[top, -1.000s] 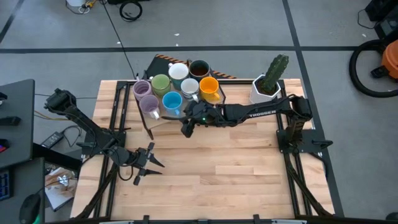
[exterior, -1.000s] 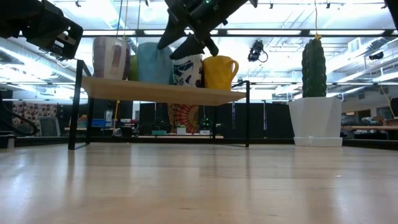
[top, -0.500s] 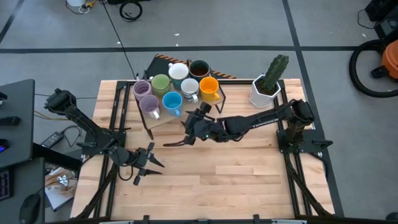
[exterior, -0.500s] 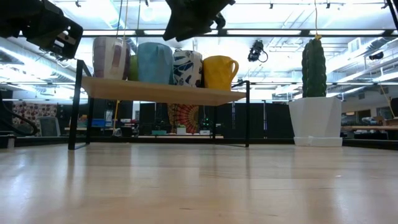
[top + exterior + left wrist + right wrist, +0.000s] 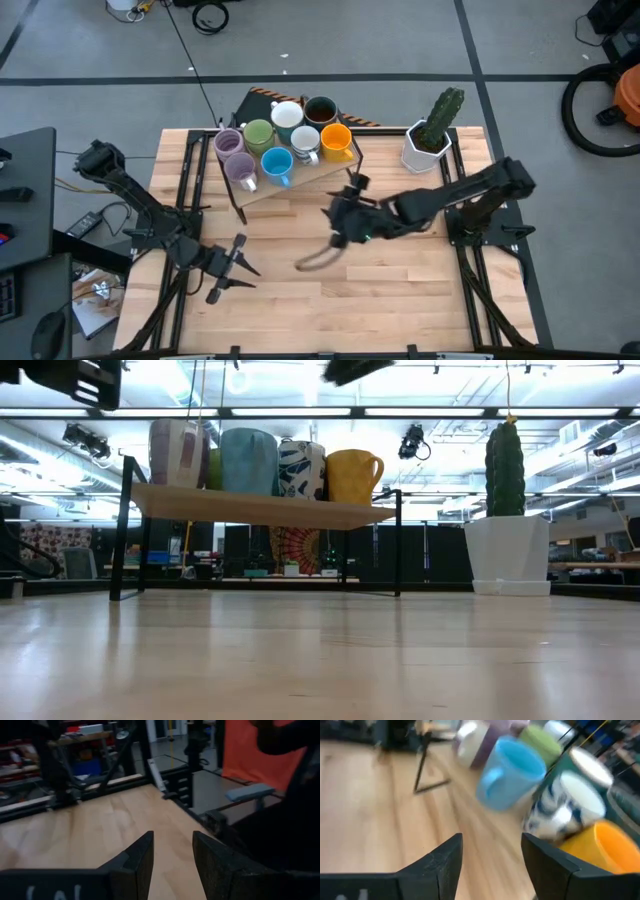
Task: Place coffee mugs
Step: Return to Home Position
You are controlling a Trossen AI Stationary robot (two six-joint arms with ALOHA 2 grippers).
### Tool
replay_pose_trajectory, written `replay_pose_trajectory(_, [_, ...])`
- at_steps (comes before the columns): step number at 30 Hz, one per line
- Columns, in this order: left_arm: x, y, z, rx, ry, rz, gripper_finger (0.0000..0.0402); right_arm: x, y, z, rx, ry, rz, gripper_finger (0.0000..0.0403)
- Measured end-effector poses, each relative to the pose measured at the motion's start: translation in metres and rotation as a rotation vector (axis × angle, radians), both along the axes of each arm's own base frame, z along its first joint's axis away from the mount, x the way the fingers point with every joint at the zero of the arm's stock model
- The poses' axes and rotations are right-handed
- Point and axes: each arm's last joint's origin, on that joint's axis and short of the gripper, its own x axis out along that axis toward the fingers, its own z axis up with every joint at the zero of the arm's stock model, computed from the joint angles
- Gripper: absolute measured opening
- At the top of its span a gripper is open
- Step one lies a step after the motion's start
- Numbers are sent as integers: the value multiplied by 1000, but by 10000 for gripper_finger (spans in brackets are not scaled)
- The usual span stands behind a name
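Tabletop [image 5: 400,300]: pale wood, carrying a shelf at the rear, a pot at the rear right and an arm at each side. Right arm [image 5: 440,200]: reaching out high over the tabletop in front of the shelf. Left arm [image 5: 140,205]: waiting at the front left. Shelf [image 5: 300,185]: a raised board on thin dark legs, holding all the coffee mugs. Cactus pot [image 5: 425,148]: white, just beside the right arm's elbow, not part of the job. Right hand [image 5: 328,202]: out over bare wood in front of the shelf, fingers partly open with nothing between them. Left hand [image 5: 172,855]: fingers partly apart, also empty. Coffee mugs, eight, packed close on the shelf: a purple pair [image 5: 234,154] at the left end; green mug [image 5: 258,133], white mug [image 5: 287,115] and dark brown mug [image 5: 320,110] along the back; blue mug [image 5: 276,163], white-blue patterned mug [image 5: 305,143] and orange mug [image 5: 337,138] nearer the front. Placement looks complete, with only parking the arm left. Hazards: as the right arm folds in, its elbow could clip the cactus pot. A low sweep of the hand could catch the shelf's front edge or a leg. Because the mugs stand so close, one jolt could knock them together or tip the blue mug off the front.
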Motion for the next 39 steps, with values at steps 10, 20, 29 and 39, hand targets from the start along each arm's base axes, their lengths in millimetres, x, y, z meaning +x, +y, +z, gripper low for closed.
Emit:
replay_pose_trajectory(10, [2, 4, 3, -27, -19, 123, 141, -80, -2, -6, 65, -95, -46, 181])
replay_pose_trajectory(20, [-2, 16, 14, -22, -81, 272, 141, -136, -21, -31, 113, -268, -9, 175])
replay_pose_trajectory(29, [-10, 54, 33, -53, -153, 213, 141, -177, -36, -41, 194, -394, 16, 175])
replay_pose_trajectory(39, [-19, 84, 10, -122, -170, 218, 141, -214, -52, -60, 239, -522, 8, 175])
